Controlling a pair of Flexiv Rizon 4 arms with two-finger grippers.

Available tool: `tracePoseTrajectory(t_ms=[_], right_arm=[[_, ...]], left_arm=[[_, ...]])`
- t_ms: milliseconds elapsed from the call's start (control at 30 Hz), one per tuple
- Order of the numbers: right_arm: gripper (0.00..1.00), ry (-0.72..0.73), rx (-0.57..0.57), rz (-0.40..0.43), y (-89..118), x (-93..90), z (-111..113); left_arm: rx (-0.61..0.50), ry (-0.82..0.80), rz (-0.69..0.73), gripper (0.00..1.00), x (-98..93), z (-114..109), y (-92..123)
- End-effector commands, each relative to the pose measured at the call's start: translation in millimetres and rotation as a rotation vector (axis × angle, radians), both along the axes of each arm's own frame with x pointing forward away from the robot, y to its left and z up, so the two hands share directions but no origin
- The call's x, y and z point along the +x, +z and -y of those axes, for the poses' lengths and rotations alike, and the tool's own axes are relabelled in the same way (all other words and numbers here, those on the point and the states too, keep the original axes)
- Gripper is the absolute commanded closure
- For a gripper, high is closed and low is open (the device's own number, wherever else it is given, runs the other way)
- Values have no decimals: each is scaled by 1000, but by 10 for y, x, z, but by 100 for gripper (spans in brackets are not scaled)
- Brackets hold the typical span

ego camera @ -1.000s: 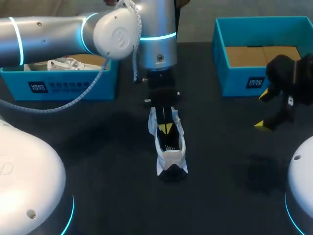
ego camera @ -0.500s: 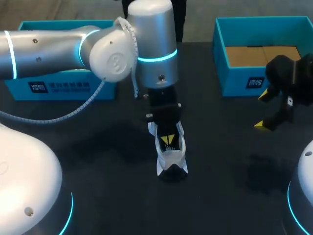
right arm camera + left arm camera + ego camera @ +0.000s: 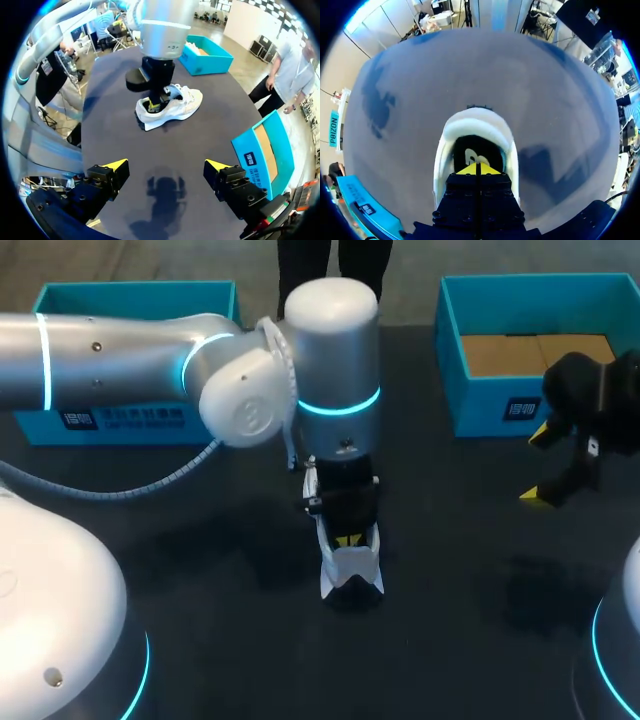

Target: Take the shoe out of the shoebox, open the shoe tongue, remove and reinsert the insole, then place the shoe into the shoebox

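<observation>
A white shoe (image 3: 351, 575) stands upright in the middle of the dark table, heel towards me; it also shows as the shoe (image 3: 184, 104) in the right wrist view. My left gripper (image 3: 348, 538) points straight down into its opening, its yellow tips pressed together. In the left wrist view the shut left gripper (image 3: 478, 169) sits just above the black insole (image 3: 471, 157), with the shoe's padded heel collar (image 3: 476, 119) curving ahead of it. Nothing shows pinched between the tips. My right gripper (image 3: 538, 466) hangs open above the table's right side, far from the shoe, the same right gripper (image 3: 167, 167) being empty.
A blue shoebox (image 3: 135, 418) stands at the back left, partly behind my left arm. A second blue box (image 3: 478, 400) with a cardboard floor stands at the back right, close to my right gripper. Bare dark tabletop (image 3: 200, 540) lies around the shoe.
My left arm has come towards me along the shoe, and its shut gripper has sunk deeper into the opening near the heel. The shoe and the right arm have stayed put.
</observation>
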State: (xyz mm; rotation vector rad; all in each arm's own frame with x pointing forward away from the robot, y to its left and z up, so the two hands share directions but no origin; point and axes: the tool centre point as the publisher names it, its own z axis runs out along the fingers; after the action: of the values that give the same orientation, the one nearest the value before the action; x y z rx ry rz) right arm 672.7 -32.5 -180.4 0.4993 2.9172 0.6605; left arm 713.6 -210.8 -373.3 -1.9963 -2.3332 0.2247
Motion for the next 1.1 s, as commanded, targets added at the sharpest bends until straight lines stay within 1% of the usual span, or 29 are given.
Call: tracePoseTrajectory(t_ms=[33, 233, 333, 467, 567, 733, 800, 1100], right_arm=[[0, 0, -1, 0, -9, 1, 1], [0, 0, -1, 0, -9, 1, 1], [0, 0, -1, 0, -9, 1, 1], [0, 0, -1, 0, -9, 1, 1], [0, 0, -1, 0, -9, 1, 1], [0, 0, -1, 0, -9, 1, 1], [0, 0, -1, 0, -9, 1, 1], [0, 0, -1, 0, -9, 1, 1]], left_arm=[[1, -6, 46, 100, -53, -20, -64], [18, -3, 52, 100, -57, -26, -195], [18, 5, 49, 100, -58, -30, -205], [17, 8, 62, 100, -27, -58, -91], [19, 8, 98, 100, 16, -89, -31], [20, 20, 159, 100, 116, -78, -33], [33, 9, 177, 100, 137, -44, -81], [46, -15, 181, 100, 71, 4, -312]])
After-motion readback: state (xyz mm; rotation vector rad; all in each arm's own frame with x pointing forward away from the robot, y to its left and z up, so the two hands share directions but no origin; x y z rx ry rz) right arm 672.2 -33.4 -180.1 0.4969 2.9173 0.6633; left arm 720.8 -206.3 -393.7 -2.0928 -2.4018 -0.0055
